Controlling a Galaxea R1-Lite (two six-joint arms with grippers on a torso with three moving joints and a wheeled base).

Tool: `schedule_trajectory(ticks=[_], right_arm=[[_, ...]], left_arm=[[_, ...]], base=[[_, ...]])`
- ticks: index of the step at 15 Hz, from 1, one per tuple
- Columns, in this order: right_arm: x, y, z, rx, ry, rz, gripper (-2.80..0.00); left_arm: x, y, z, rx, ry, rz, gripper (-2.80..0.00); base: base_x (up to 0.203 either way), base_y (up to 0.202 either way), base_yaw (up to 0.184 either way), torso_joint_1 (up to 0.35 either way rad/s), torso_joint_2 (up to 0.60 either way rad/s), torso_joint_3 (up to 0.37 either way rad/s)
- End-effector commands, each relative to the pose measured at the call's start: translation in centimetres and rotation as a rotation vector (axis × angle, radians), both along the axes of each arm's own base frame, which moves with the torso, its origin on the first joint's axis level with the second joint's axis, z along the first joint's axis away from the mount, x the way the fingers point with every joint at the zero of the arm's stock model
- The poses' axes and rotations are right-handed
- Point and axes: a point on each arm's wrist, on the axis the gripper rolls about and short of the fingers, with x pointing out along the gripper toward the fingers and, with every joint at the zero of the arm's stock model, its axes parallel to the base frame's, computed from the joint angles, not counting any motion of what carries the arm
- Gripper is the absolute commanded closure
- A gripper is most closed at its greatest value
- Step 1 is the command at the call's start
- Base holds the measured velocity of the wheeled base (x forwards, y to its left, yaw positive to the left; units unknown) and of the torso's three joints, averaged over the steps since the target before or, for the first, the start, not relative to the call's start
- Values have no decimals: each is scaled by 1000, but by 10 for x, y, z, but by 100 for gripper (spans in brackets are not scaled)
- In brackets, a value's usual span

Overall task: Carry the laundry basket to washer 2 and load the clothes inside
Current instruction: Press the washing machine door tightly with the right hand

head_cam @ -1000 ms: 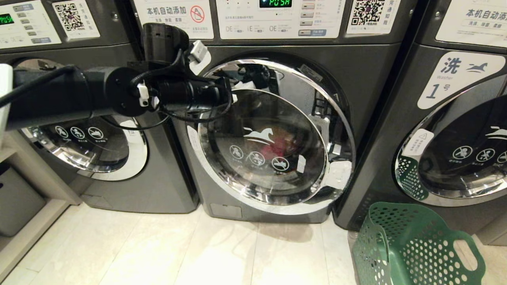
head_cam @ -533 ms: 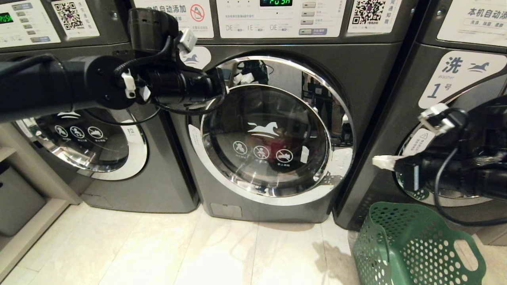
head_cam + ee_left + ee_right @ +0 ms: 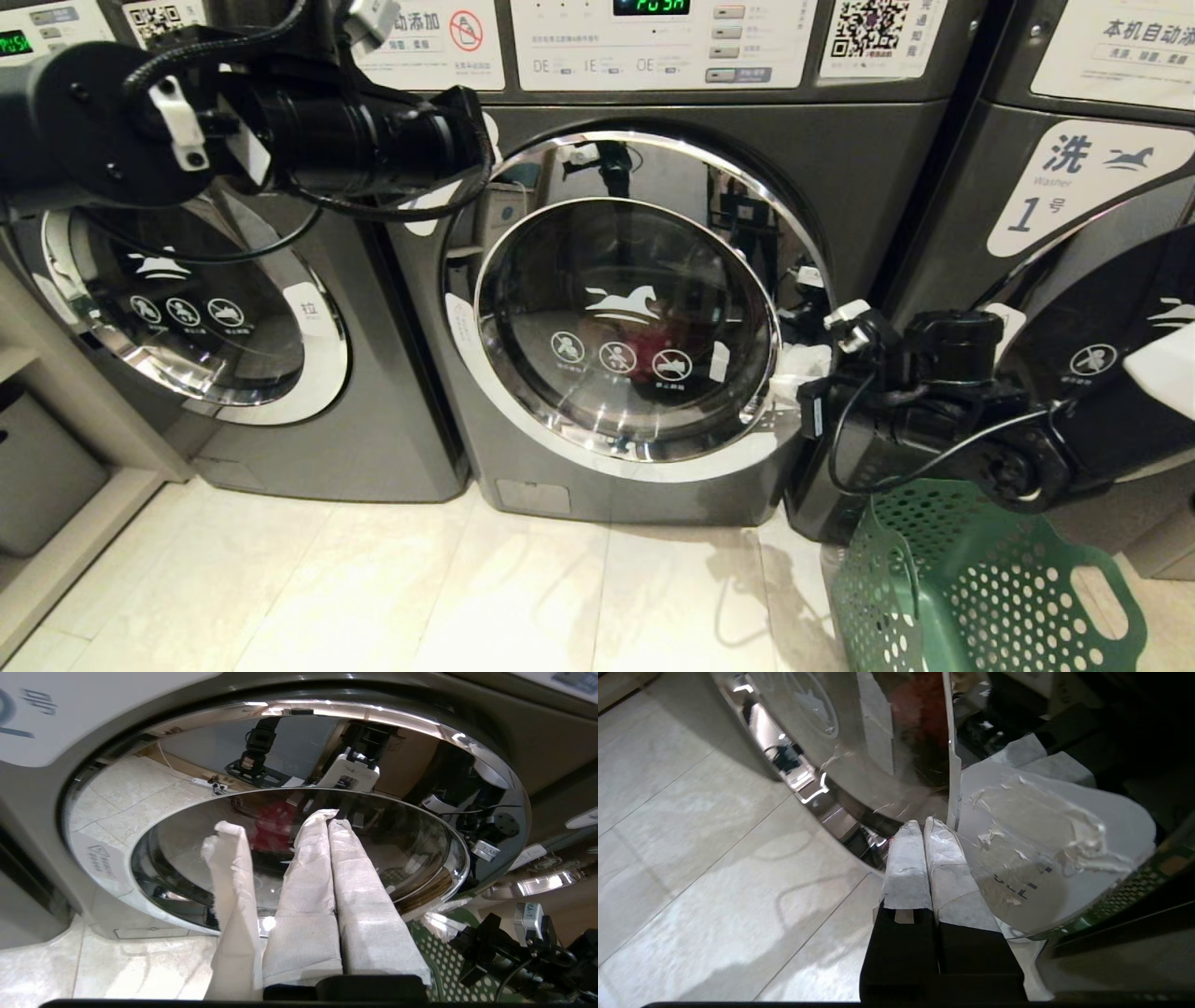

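Clothes point(image 3: 924, 704) red behind washer 2's point(image 3: 653, 121) glass; both jaws pressed together, empty.

Dark grey washer 2 point(image 3: 868, 177) with chrome-rimmed door, red clothes point(image 3: 644, 329) dim behind its glass beside the white-wrapped right gripper point(image 3: 789, 366), green laundry basket point(image 3: 980, 597) dotted with round holes below it, pale cream tiled floor point(image 3: 373, 588).

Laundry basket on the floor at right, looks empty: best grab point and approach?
Take the laundry basket by a cut-out side handle, coming from above. It stands upright on the floor with its mouth open upward, so the handle slot gives a thin rim for a gripper to close on; the perforated walls look too broad. The right gripper is nearest.
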Motion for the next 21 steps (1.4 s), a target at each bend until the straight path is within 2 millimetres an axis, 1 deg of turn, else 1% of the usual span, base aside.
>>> schedule_trajectory(ticks=[1, 3, 5, 8, 10, 11, 13, 14, 17, 18, 21], right_arm=[[25, 4, -22, -5, -25, -46, 0], [37, 6, -20, -8, -80, -96, 0], [49, 6, -13, -3, -151, -162, 0], [62, 8, -15, -4, -184, -195, 0], [71, 9, -13, -4, -235, -245, 0], [74, 9, -14, -5, -247, -252, 0], [75, 7, -15, -7, -246, -260, 0], [77, 5, -17, -12, -243, -284, 0], [78, 2, -15, -13, -260, -329, 0], [74, 1, -9, -11, -267, -333, 0], [53, -2, -8, -21, -221, -325, 0]], left_arm=[[-17, 9, 16, -15, -28, 7, 0], [-26, 15, 26, -26, -54, 64, 0], [-38, 22, 37, -52, -77, 106, 0], [-55, 32, 48, -65, -81, 121, 0], [-64, 39, 55, -74, -103, 180, 0], [-73, 44, 61, -81, -116, 204, 0], [-91, 53, 67, -81, -116, 217, 0], [-98, 58, 66, -76, -107, 221, 0], [-113, 68, 64, -70, -99, 236, 0], [-115, 69, 65, -71, -102, 237, 0], [-120, 71, 67, -75, -109, 237, 0]], base=[[0, 0, 0, 0, 0, 0], [0, 0, 0, 0, 0, 0], [0, 0, 0, 0, 0, 0], [0, 0, 0, 0, 0, 0], [0, 0, 0, 0, 0, 0], [0, 0, 0, 0, 0, 0], [0, 0, 0, 0, 0, 0], [0, 0, 0, 0, 0, 0], [0, 0, 0, 0, 0, 0], [0, 0, 0, 0, 0, 0], [0, 0, 0, 0, 0, 0]])
